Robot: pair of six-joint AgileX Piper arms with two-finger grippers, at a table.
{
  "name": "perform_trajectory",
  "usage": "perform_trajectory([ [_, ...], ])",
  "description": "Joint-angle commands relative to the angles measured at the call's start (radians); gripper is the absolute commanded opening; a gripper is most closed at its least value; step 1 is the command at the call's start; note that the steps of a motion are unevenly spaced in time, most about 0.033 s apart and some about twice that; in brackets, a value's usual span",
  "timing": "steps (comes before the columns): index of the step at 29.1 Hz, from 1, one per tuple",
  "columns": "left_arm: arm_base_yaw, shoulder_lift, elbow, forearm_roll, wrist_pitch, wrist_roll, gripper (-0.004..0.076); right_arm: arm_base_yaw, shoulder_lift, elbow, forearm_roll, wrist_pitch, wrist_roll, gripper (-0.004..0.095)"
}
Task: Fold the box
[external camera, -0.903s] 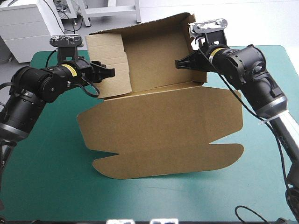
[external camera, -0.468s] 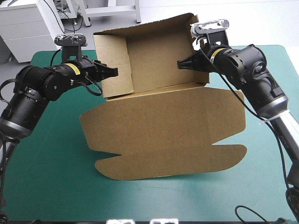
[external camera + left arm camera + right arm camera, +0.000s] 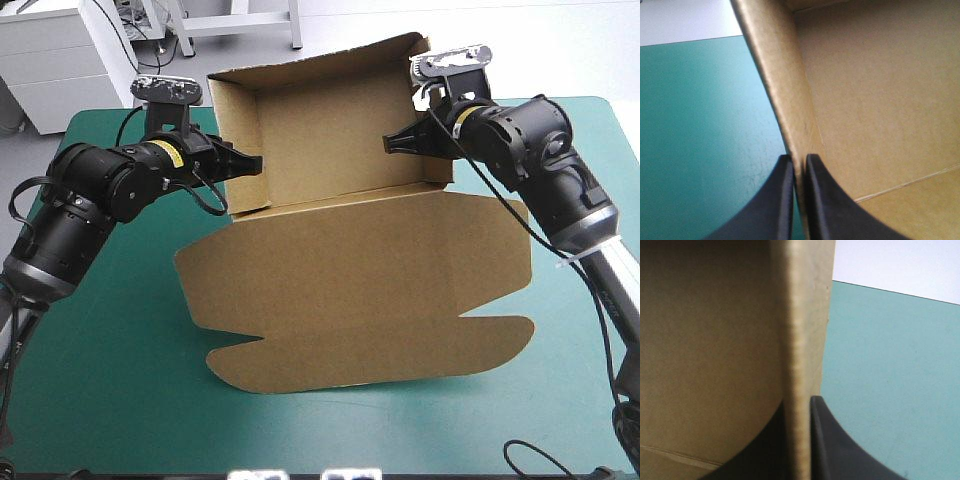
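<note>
The brown box [image 3: 350,300] is held up above the teal-green cover. Its nearest part, the lid, hangs open. Behind the lid, the box's walls stand raised as an open tray. The left fingers [image 3: 780,200] are all but closed, pinching the box's left wall. The right fingers [image 3: 832,440] pinch its right wall the same way.

Table [image 3: 110,400]: teal-green cover.
Held above it: brown box [image 3: 350,290], lid hanging open, walls raised toward the far edge.
</note>
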Motion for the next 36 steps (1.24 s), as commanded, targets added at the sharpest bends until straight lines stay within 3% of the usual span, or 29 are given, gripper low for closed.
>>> perform_trajectory([
  [1, -0.018, -0.011, -0.027, -0.01, -0.031, 0.018, -0.0008, 0.015, -0.049, -0.04, 0.112, -0.064, -0.061, -0.0018],
  [10, -0.018, 0.085, -0.029, 0.024, 0.154, 0.07, -0.0008, 0.015, 0.009, -0.04, 0.104, 0.096, -0.095, -0.0019],
  [18, -0.018, 0.138, -0.038, 0.064, 0.187, 0.112, -0.0008, 0.015, 0.089, -0.04, 0.189, 0.118, -0.107, -0.0019],
  [23, -0.015, 0.195, -0.101, 0.085, 0.31, 0.138, 0.0002, 0.015, 0.134, -0.04, 0.234, 0.152, -0.107, -0.0019],
  [25, -0.011, 0.219, -0.131, 0.072, 0.354, 0.148, 0.0057, 0.015, 0.136, -0.04, 0.248, 0.148, -0.107, -0.0019],
  [31, 0.028, 0.241, -0.156, 0.031, 0.392, 0.112, 0.0395, 0.015, 0.134, -0.04, 0.255, 0.162, -0.107, -0.0019],
  [36, 0.063, 0.241, -0.156, -0.1, 0.374, 0.095, 0.0425, 0.015, 0.134, -0.04, 0.26, 0.151, -0.107, -0.0019],
])
